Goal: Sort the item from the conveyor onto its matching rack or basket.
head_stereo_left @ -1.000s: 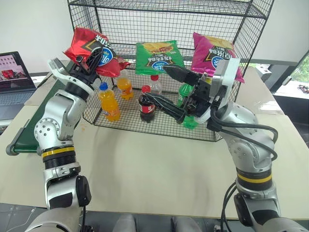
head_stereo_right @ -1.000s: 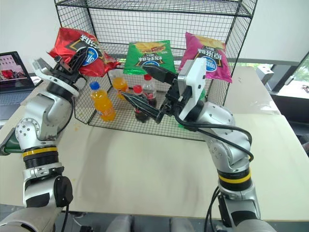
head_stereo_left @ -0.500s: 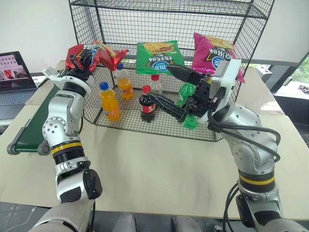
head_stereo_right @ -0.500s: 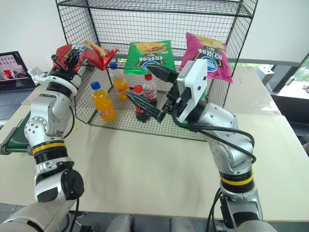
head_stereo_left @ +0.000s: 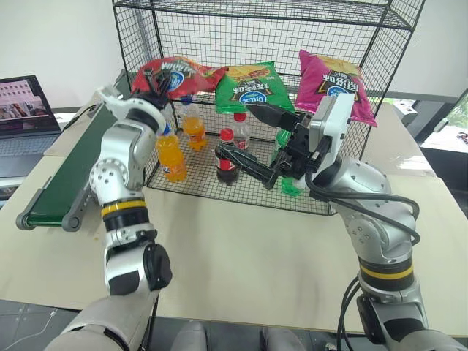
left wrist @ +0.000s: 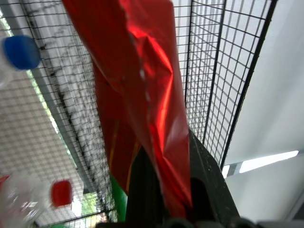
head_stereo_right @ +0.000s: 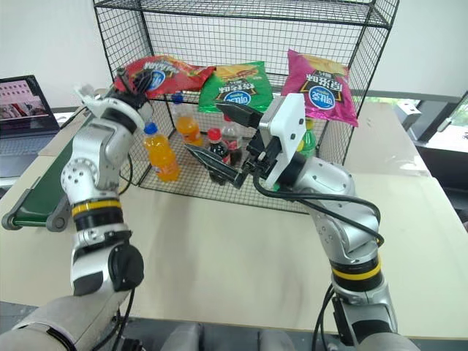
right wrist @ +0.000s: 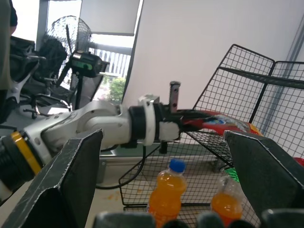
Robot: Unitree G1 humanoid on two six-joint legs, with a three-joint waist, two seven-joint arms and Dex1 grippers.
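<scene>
1. Jaws of the left gripper (head_stereo_left: 152, 77) were clamped on the near edge of the red crisp bag (head_stereo_left: 179, 74), which lay over the shelf of the black wire rack (head_stereo_right: 241, 29), just beside the green bag (head_stereo_left: 251, 84).
2. The bag's long axis ran from the jaws into the rack.
3. The left arm reached forward and up, alongside the conveyor (head_stereo_left: 62, 183).
4. The right gripper (head_stereo_left: 257, 139) hung wide open and empty near the bottles.
</scene>
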